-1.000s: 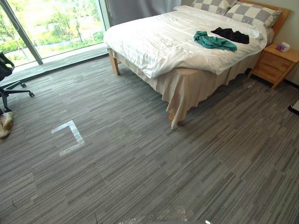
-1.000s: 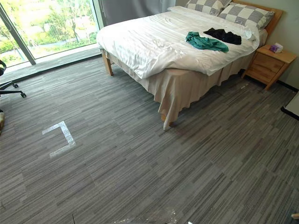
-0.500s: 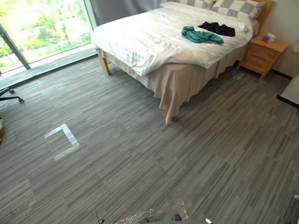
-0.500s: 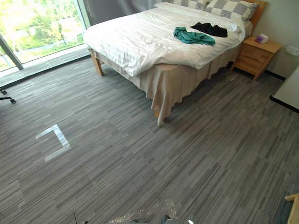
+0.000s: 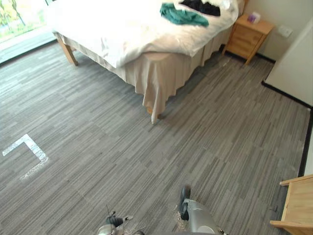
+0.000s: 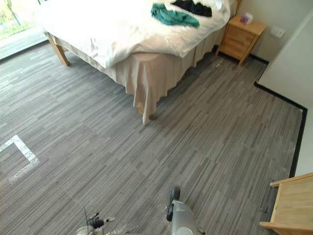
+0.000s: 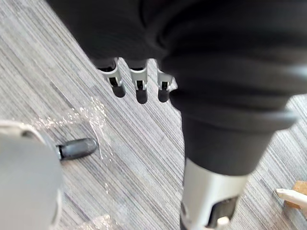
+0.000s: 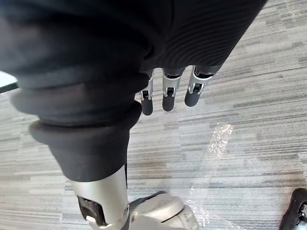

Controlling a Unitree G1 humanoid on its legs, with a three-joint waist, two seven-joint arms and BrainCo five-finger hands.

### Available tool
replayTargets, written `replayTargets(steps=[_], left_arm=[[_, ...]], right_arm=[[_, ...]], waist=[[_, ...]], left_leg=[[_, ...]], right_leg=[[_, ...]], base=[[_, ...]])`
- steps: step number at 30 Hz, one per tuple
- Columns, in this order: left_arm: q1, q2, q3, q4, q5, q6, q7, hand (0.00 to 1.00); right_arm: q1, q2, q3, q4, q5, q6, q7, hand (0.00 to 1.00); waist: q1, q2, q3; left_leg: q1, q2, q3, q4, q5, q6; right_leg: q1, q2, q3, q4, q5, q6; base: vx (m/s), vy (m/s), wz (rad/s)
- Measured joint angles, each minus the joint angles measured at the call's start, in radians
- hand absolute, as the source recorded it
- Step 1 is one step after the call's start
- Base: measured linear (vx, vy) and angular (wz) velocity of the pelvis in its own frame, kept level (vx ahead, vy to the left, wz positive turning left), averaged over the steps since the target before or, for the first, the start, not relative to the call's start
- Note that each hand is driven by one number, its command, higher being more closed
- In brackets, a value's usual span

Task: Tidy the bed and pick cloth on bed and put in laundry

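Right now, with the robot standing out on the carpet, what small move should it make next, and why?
Probably a step forward toward the white-sheeted bed. The crumpled teal cloth and the black cloth lie at its far end, seemingly well beyond reach, while the left robot hand and the right robot hand hang open and empty above the grey carpet.

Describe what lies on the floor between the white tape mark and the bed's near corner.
Only bare grey carpet lies between the white tape mark and the bed's near corner, as the left eye view shows.
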Motion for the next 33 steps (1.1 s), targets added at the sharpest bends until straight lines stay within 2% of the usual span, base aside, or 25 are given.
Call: replayTargets(steps=[1, 2, 3, 4, 5, 6, 7, 8, 9, 11, 13, 16, 19, 20, 21, 22, 24, 25, 27, 28, 29, 30, 31, 32, 33], left_arm=[[0.017, 0.000, 0.027, -0.002, 0.009, -0.006, 0.000, 0.00], [0.015, -0.001, 0.035, -0.004, 0.009, -0.006, 0.000, 0.00], [0.012, -0.012, 0.055, -0.013, 0.009, -0.005, 0.000, 0.00], [0.001, -0.033, 0.098, -0.043, 0.008, -0.004, 0.000, 0.00], [-0.008, -0.052, 0.122, -0.066, -0.005, -0.003, 0.003, 0.00], [-0.013, -0.067, 0.124, -0.091, -0.020, -0.006, 0.004, 0.00], [-0.014, -0.078, 0.123, -0.108, -0.036, -0.007, 0.004, 0.00], [-0.021, -0.083, 0.114, -0.114, -0.053, -0.012, 0.005, 0.00], [-0.024, -0.083, 0.099, -0.115, -0.069, -0.016, 0.005, 0.00], [-0.027, -0.075, 0.031, -0.119, -0.088, -0.028, 0.006, 0.00], [-0.041, -0.076, -0.012, -0.121, -0.103, -0.035, 0.007, 0.00], [-0.048, -0.076, -0.016, -0.121, -0.103, -0.049, 0.004, 0.00], [-0.040, -0.075, -0.005, -0.114, -0.103, -0.051, 0.002, 0.00], [-0.039, -0.073, 0.013, -0.112, -0.103, -0.049, 0.000, 0.00], [-0.039, -0.069, 0.021, -0.110, -0.103, -0.048, -0.001, 0.00], [-0.039, -0.071, 0.023, -0.108, -0.103, -0.047, -0.002, 0.00], [-0.029, -0.066, 0.021, -0.103, -0.103, -0.048, -0.012, 0.00], [-0.027, -0.045, 0.004, -0.090, -0.102, -0.041, -0.014, 0.00], [-0.019, -0.020, -0.015, -0.061, -0.102, -0.031, -0.014, 0.00], [-0.014, -0.015, -0.015, -0.048, -0.102, -0.027, -0.014, 0.00], [-0.003, -0.003, -0.010, -0.044, -0.102, -0.027, -0.010, 0.00], [-0.001, -0.001, -0.006, -0.039, -0.102, -0.026, -0.007, 0.00], [0.000, -0.003, -0.002, -0.039, -0.102, -0.027, -0.006, 0.00], [0.005, -0.009, 0.011, -0.042, -0.102, -0.029, -0.005, 0.00], [0.010, -0.011, 0.044, -0.047, -0.102, -0.030, 0.001, 0.00]], right_arm=[[0.009, 0.005, 0.015, -0.014, -0.003, 0.000, -0.001, 0.00], [0.009, 0.002, 0.021, -0.012, -0.006, 0.000, 0.002, 0.00], [0.004, -0.018, 0.027, -0.026, -0.022, 0.000, 0.003, 0.00], [-0.006, -0.012, 0.021, -0.043, -0.027, -0.003, -0.002, 0.00], [-0.013, -0.009, 0.024, -0.064, -0.035, -0.001, -0.003, 0.00], [-0.022, -0.015, 0.037, -0.070, -0.051, -0.004, -0.009, 0.00], [-0.027, -0.025, 0.055, -0.066, -0.061, -0.004, -0.011, 0.00], [-0.025, -0.032, 0.088, -0.061, -0.061, -0.005, -0.019, 0.00], [-0.033, -0.036, 0.110, -0.052, -0.063, -0.005, -0.024, 0.00], [-0.066, -0.041, 0.145, -0.023, -0.063, -0.001, -0.022, 0.00], [-0.117, -0.041, 0.150, -0.022, -0.063, -0.001, -0.020, 0.00], [-0.163, -0.037, 0.154, -0.034, -0.063, -0.007, -0.019, 0.00], [-0.161, -0.043, 0.156, -0.030, -0.071, -0.013, -0.019, 0.00], [-0.147, -0.039, 0.152, -0.025, -0.074, -0.012, -0.020, 0.00], [-0.140, -0.033, 0.151, -0.022, -0.081, -0.012, -0.020, 0.00], [-0.123, -0.028, 0.152, -0.017, -0.098, -0.013, -0.018, 0.00], [-0.129, -0.033, 0.142, 0.041, -0.102, -0.012, -0.018, 0.00], [-0.134, -0.023, 0.128, 0.058, -0.100, -0.009, -0.013, 0.00], [-0.135, -0.027, 0.125, 0.053, -0.108, -0.011, -0.007, 0.00], [-0.132, -0.033, 0.125, 0.049, -0.112, -0.015, -0.007, 0.00], [-0.132, -0.033, 0.125, 0.047, -0.112, -0.022, -0.006, 0.00], [-0.132, -0.032, 0.123, 0.046, -0.112, -0.025, -0.005, 0.00], [-0.132, -0.033, 0.116, 0.043, -0.111, -0.026, -0.004, 0.00], [-0.132, -0.033, 0.110, 0.038, -0.111, -0.026, -0.005, 0.00], [-0.133, -0.021, 0.109, 0.039, -0.111, -0.026, -0.005, 0.00]], waist=[[0.003, -0.012, -0.005], [0.010, -0.004, -0.003], [0.029, 0.036, -0.009], [0.032, 0.035, -0.010], [0.033, 0.031, -0.010], [0.033, 0.034, -0.008], [0.035, 0.032, -0.005], [0.034, 0.024, -0.001], [0.038, 0.006, 0.002], [0.066, -0.032, 0.003], [0.087, -0.033, 0.006], [0.088, -0.018, 0.006], [0.094, 0.018, -0.005], [0.107, 0.010, -0.012], [0.109, -0.001, -0.018], [0.110, -0.025, -0.032], [0.108, -0.019, -0.035], [0.101, -0.029, -0.032], [0.079, -0.034, -0.024], [0.077, -0.022, -0.017], [0.082, -0.020, -0.014], [0.082, -0.017, -0.016], [0.082, -0.013, -0.019], [0.084, -0.009, -0.025], [0.085, -0.025, -0.038]], left_leg=[[0.022, 0.053, 0.023, 0.083, -0.034, -0.055], [0.023, 0.097, 0.035, 0.142, -0.042, -0.067], [-0.027, 0.209, 0.049, 0.311, -0.008, -0.064], [-0.107, 0.269, 0.043, 0.467, 0.126, 0.019], [-0.163, 0.300, 0.041, 0.560, 0.257, 0.143], [-0.206, 0.325, 0.023, 0.658, 0.333, 0.202], [-0.241, 0.329, -0.002, 0.731, 0.324, 0.188], [-0.291, 0.306, -0.069, 0.816, 0.265, 0.117], [-0.318, 0.272, -0.094, 0.859, 0.230, 0.090], [-0.413, 0.164, -0.119, 0.878, 0.106, 0.095], [-0.517, 0.089, -0.108, 0.795, 0.050, 0.096], [-0.619, 0.000, 0.007, 0.511, 0.066, 0.114], [-0.666, -0.030, 0.256, 0.336, 0.134, 0.226], [-0.651, -0.066, 0.282, 0.299, 0.193, 0.366], [-0.640, -0.084, 0.275, 0.294, 0.222, 0.409], [-0.608, -0.129, 0.247, 0.249, 0.200, 0.424], [-0.547, -0.160, 0.167, 0.189, 0.192, 0.416], [-0.497, -0.170, 0.094, 0.193, 0.175, 0.384], [-0.387, -0.181, -0.009, 0.192, 0.138, 0.352], [-0.332, -0.181, -0.055, 0.183, 0.128, 0.336], [-0.251, -0.176, -0.120, 0.159, 0.125, 0.330], [-0.225, -0.167, -0.160, 0.150, 0.124, 0.325], [-0.221, -0.156, -0.183, 0.147, 0.121, 0.297], [-0.211, -0.139, -0.220, 0.131, 0.106, 0.265], [-0.209, -0.132, -0.256, 0.115, 0.090, 0.229]], right_leg=[[-0.005, -0.013, -0.020, 0.108, 0.023, -0.025], [-0.021, -0.001, -0.021, 0.172, 0.063, -0.054], [-0.036, 0.059, -0.048, 0.278, -0.033, -0.108], [-0.038, 0.076, -0.056, 0.325, -0.105, -0.134], [-0.015, 0.090, -0.057, 0.322, -0.140, -0.150], [0.029, 0.114, -0.056, 0.293, -0.165, -0.159], [0.089, 0.147, -0.049, 0.248, -0.171, -0.167], [0.192, 0.184, -0.042, 0.161, -0.171, -0.168], [0.269, 0.208, -0.026, 0.092, -0.171, -0.167], [0.405, 0.239, 0.033, -0.037, -0.169, -0.163], [0.476, 0.267, 0.071, -0.106, -0.173, -0.156], [0.604, 0.305, 0.102, -0.196, -0.210, -0.124], [0.706, 0.353, 0.120, -0.220, -0.291, -0.101], [0.745, 0.354, 0.126, -0.212, -0.322, -0.077], [0.757, 0.348, 0.123, -0.193, -0.331, -0.063], [0.733, 0.311, 0.107, -0.089, -0.339, -0.049], [0.603, 0.276, 0.096, 0.278, -0.299, 0.084], [0.505, 0.255, 0.145, 0.549, -0.234, 0.187], [0.427, 0.200, 0.161, 0.791, -0.258, 0.165], [0.400, 0.154, 0.140, 0.814, -0.288, 0.119], [0.348, 0.098, 0.143, 0.748, -0.340, 0.066], [0.324, 0.085, 0.177, 0.647, -0.347, 0.054], [0.310, 0.087, 0.215, 0.560, -0.346, 0.055], [0.283, 0.084, 0.295, 0.375, -0.328, 0.067], [0.258, 0.069, 0.402, 0.197, -0.281, 0.074]], base=[[0.58, -0.546, -0.12], [0.70, -0.721, -0.35], [0.72, -0.739, -0.39], [0.90, -0.857, -0.30], [0.79, -0.679, -0.11], [0.79, -0.575, -0.19], [0.73, -0.490, -0.28], [0.80, -0.537, -0.35], [0.60, -0.408, -0.43], [0.53, -0.327, -0.69], [0.54, -0.260, -0.77], [0.51, -0.116, -0.49], [0.54, 0.034, -0.27], [0.65, 0.082, -0.14], [0.73, 0.089, 0.25], [0.75, 0.138, 0.65], [0.74, 0.182, 1.05], [0.57, 0.121, 1.19], [0.69, 0.028, 1.63], [0.88, -0.123, 2.00], [0.71, -0.176, 1.81], [0.55, -0.208, 1.69], [0.37, -0.238, 1.68], [0.45, -0.344, 1.80], [0.53, -0.486, 1.66]])
